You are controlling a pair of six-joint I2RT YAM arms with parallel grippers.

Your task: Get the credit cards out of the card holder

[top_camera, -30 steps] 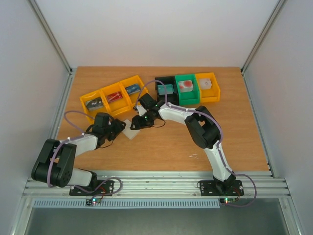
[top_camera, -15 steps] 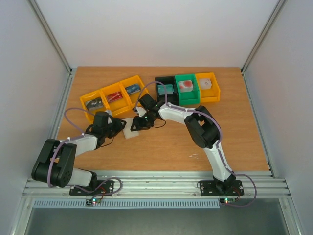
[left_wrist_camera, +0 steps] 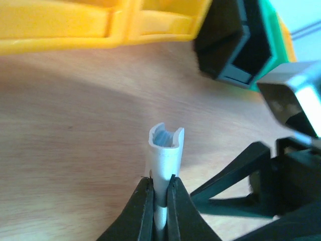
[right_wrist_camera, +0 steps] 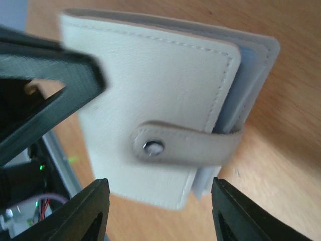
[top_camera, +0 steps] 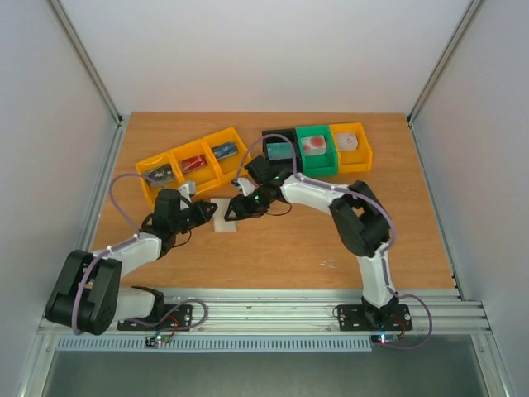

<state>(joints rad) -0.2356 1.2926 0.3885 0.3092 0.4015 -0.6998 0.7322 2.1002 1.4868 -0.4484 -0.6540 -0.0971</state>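
Left wrist view: left gripper [left_wrist_camera: 159, 185] clamped on the closed card holder [left_wrist_camera: 165, 150] by its edge; right gripper [right_wrist_camera: 158, 196] fingers stand apart, facing its fastened tab [right_wrist_camera: 185, 148]

card holder [right_wrist_camera: 160, 85] 1 | yellow bins [top_camera: 354, 165] 4 | green bin [top_camera: 318, 169] 1 | black bin [top_camera: 279, 134] 1

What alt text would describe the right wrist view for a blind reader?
A whitish card holder, its snap strap fastened, fills the view above a wooden table. The left claw pinches one edge, and the right claw stands open around its lower edge.
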